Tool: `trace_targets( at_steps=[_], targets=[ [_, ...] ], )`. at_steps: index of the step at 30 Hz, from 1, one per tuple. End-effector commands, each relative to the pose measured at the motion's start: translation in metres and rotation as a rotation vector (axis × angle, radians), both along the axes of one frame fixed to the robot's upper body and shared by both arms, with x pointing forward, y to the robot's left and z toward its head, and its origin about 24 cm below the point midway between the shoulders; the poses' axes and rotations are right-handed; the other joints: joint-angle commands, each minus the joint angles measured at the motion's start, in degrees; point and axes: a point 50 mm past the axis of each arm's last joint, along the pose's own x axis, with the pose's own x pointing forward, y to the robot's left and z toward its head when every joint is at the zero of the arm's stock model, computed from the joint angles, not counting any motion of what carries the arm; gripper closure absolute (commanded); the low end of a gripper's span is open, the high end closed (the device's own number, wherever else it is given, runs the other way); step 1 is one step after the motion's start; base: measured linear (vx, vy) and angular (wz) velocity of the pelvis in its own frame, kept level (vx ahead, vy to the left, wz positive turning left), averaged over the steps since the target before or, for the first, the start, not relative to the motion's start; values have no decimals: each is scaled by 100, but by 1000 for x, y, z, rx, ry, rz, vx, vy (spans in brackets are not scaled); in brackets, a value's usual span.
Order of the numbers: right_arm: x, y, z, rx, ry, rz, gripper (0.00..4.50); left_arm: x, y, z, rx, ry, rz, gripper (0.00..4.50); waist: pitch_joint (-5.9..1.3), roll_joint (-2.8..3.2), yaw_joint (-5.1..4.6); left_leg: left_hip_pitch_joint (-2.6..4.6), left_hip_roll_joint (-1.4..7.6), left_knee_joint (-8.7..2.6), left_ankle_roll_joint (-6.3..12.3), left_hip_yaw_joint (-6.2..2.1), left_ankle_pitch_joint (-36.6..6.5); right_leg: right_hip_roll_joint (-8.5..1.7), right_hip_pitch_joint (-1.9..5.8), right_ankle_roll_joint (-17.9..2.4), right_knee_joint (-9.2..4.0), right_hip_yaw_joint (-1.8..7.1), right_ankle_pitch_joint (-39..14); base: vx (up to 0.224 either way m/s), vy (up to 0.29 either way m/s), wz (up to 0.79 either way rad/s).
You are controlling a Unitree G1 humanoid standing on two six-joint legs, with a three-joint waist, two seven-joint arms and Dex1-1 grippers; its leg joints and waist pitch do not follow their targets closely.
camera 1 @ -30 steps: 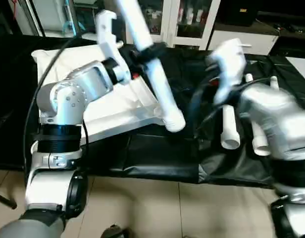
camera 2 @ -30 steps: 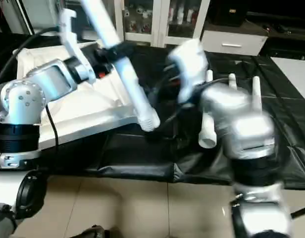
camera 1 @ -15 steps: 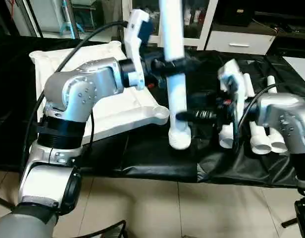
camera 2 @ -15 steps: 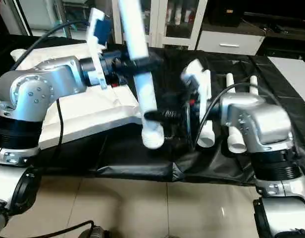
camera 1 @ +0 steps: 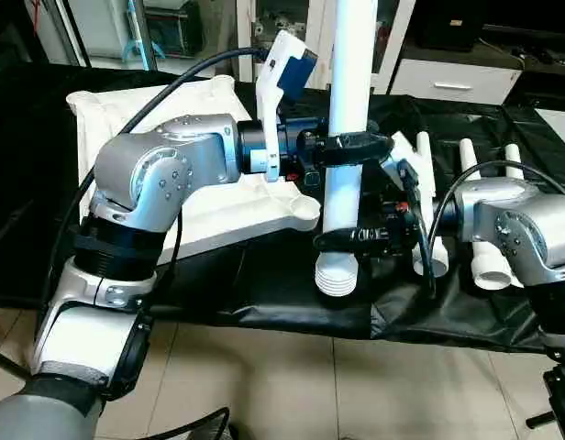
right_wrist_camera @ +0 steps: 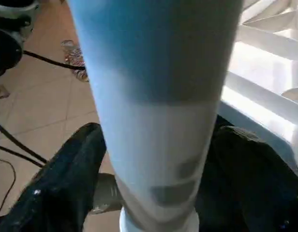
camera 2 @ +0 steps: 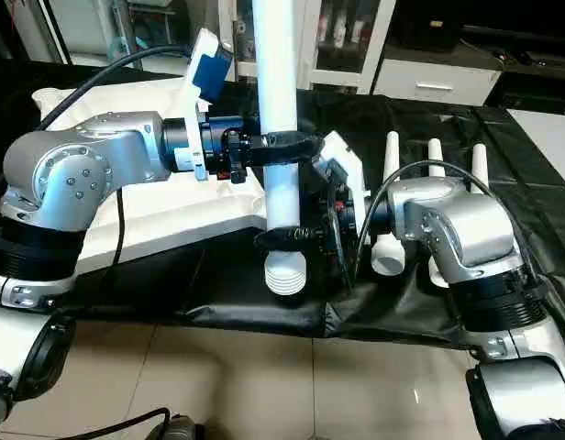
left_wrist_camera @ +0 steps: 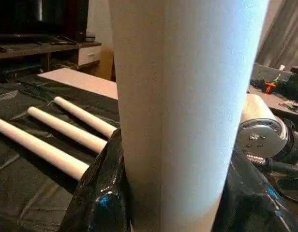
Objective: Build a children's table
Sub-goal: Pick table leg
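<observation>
The table leg [camera 1: 348, 137] you swung from a slant to upright over the black table's front edge, beside the tabletop [camera 1: 209, 197], left gripper [camera 1: 351, 147] clenched around it, right gripper [camera 1: 342, 238] spread around its lower end, ready for regrasp

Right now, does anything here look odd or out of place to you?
Nothing looks broken or spilled. One white leg stands upright in the air near the table's front edge, with both the left gripper and the right gripper around it. The tabletop lies ribbed side up, and three more legs lie side by side.
</observation>
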Motion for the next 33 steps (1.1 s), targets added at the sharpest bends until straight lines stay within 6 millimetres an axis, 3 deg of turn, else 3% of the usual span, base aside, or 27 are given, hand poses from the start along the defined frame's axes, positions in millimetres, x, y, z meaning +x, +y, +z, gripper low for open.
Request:
trace_targets(
  at_steps=[1,17,18,28,29,30,31,32,33],
  targets=[
    [-4,2,-1,-8,5,23,101,-4,-9,9,11,-41,-44,271,-470,21,7,145,208,-363,-73,-64,-615,-423,264,-1509,-376,226,-68,0,0,0],
    [-10,-1,-8,-60,13,76,248,-4,-10,8,20,-46,-67,271,-478,-5,11,142,209,-356,-37,-63,-608,-423,279,-1562,-373,228,42,0,0,0],
    [-10,-1,-8,-60,13,76,253,-5,-9,8,20,-47,-67,271,-473,-28,8,136,206,-360,-23,-60,-614,-423,281,-1564,-380,227,23,0,0,0],
    [-4,-1,-7,7,-24,-13,263,-6,-7,7,-4,-40,-54,271,-476,-6,6,143,210,-361,-28,-65,-620,-424,267,-1566,-375,221,-31,0,0,0],
    [-3,-3,-6,27,-28,-32,263,-4,-4,5,-6,-43,-17,271,-481,16,7,142,212,-358,-47,-66,-634,-427,267,-1571,-370,222,-1,0,0,0],
    [-3,-3,-6,27,-28,-32,263,-4,-4,5,-6,-43,-17,236,-481,8,2,144,211,-358,-47,-66,-636,-419,267,-1567,-374,222,14,0,0,0],
    [-3,-4,-5,31,-29,-35,263,-1,-3,5,0,-49,17,236,-484,8,9,148,212,-356,-49,-66,-635,-418,268,-1570,-368,221,35,0,0,0],
    [-3,-6,-5,34,-32,-43,263,1,0,5,-32,-4,24,201,-481,37,14,148,208,-355,-52,-64,-652,-416,267,-1579,-375,221,62,0,0,0],
    [-3,-7,-5,34,-35,-48,263,1,1,5,-44,15,19,201,-486,30,15,148,209,-351,-60,-64,-652,-417,272,-1586,-368,220,94,0,0,0]
  ],
)
